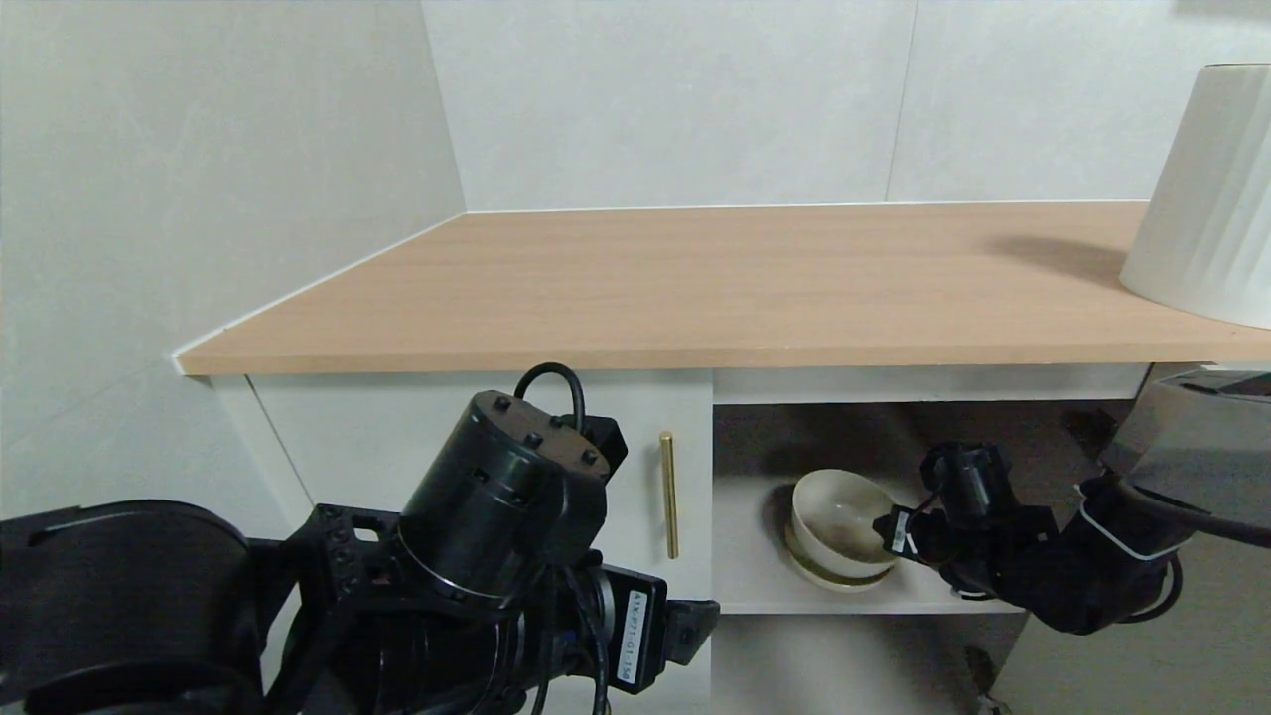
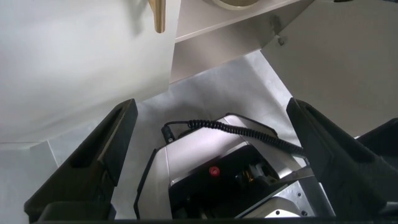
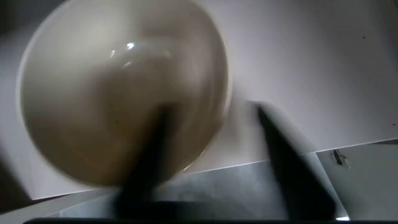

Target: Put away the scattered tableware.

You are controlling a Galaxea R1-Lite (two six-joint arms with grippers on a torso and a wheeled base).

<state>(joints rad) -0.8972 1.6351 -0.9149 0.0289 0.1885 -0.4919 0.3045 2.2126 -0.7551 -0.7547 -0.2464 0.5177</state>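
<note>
Soft even light on the countertop point(image 1: 695, 288); the lampshade point(image 1: 1206, 199) casts a faint shadow; the bowl point(image 1: 839, 521) sits shaded.

Cream bowl point(image 1: 834, 521) on cab. shelf point(image 1: 755, 588)

countertop point(image 1: 695, 288): wood | lampshade point(image 1: 1206, 199): white, on countertop's right end | door handle point(image 1: 668, 494): brass, upright

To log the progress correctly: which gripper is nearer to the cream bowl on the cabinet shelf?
Right. The right gripper is at the bowl, astride its rim. The left gripper hangs higher, out in front of the closed door.
</note>
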